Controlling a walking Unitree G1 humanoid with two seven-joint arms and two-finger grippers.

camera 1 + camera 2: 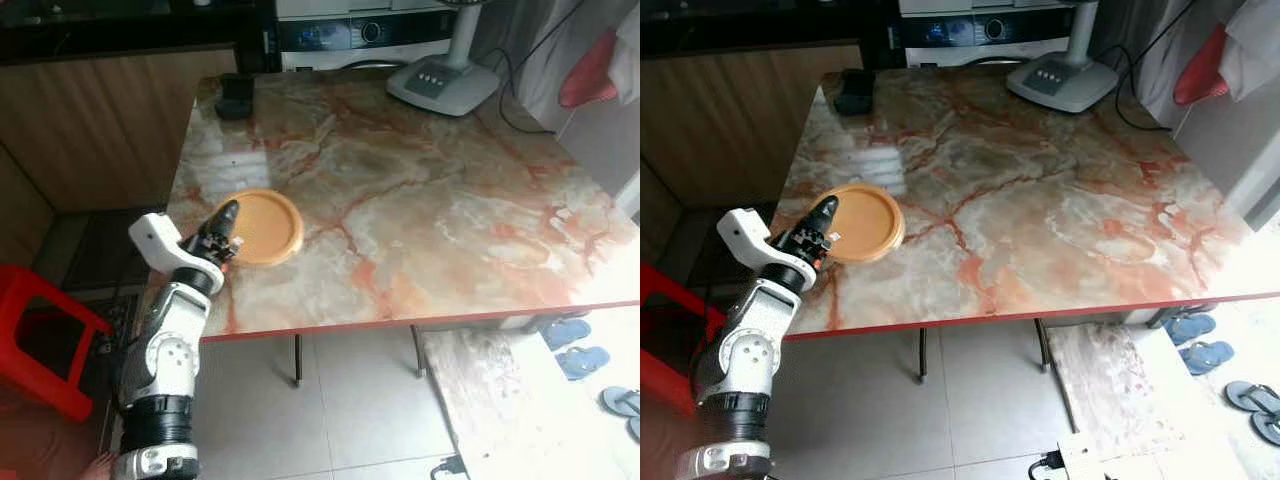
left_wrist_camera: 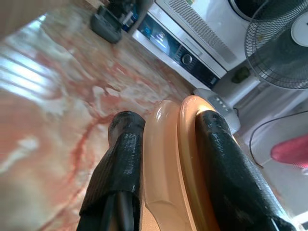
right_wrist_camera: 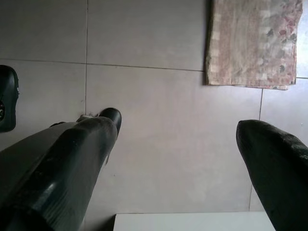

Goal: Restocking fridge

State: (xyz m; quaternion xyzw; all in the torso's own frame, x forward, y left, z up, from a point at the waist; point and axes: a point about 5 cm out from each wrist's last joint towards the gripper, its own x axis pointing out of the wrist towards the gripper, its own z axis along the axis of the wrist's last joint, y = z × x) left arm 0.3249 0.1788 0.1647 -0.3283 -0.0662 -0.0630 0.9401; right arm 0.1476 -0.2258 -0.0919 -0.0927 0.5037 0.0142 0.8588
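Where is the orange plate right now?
The orange plate is held in the air near the marble table's front-left corner, its near rim pinched between the left gripper's fingers.

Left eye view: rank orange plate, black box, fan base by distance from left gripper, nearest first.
1. Orange plate: clamped in the left gripper, near table edge.
2. Black box: far left corner of the table.
3. Fan base: far edge, toward the right.

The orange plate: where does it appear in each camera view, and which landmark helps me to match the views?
Left eye view: orange plate near the marble table's front-left corner, left gripper at its rim.
Right eye view: same corner.
Left wrist view: seen edge-on, rim clamped between the two black fingers.
Right wrist view: floor tiles and a mat, no plate.
Shared landmark: the white fan base at the table's far edge.
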